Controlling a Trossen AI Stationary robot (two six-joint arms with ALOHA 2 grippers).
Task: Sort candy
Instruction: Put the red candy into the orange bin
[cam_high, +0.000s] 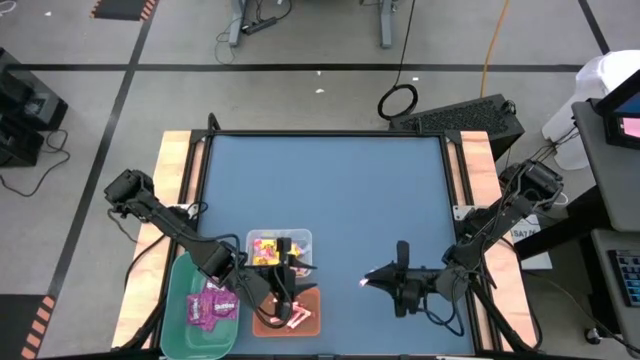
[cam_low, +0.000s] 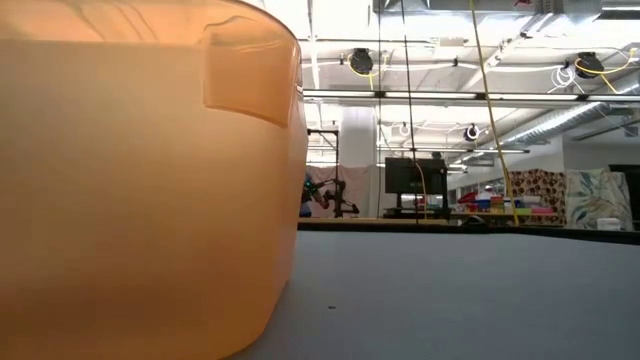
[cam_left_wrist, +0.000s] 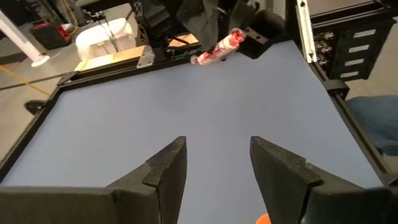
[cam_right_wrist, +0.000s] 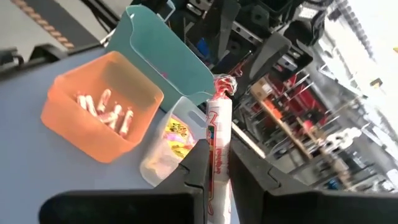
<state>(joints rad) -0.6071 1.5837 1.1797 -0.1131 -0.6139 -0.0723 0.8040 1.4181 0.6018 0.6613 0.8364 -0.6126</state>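
One pink-and-white stick (cam_right_wrist: 217, 146) pinched in right claw (cam_right_wrist: 214, 168), long axis toward bins

This is a robotics lab or workshop: around the blue-topped counter (cam_high: 330, 200) lie a taped concrete floor (cam_high: 300, 90) and loose cables (cam_high: 398, 100), while beyond it stand a monitor (cam_low: 415, 178), open ceiling beams with hanging lamps (cam_low: 361, 62) and stocked shelves (cam_low: 500, 203).

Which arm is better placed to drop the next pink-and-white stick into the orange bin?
Right: its pincer is shut on a stick. The left pincer is open and empty above the orange bin.
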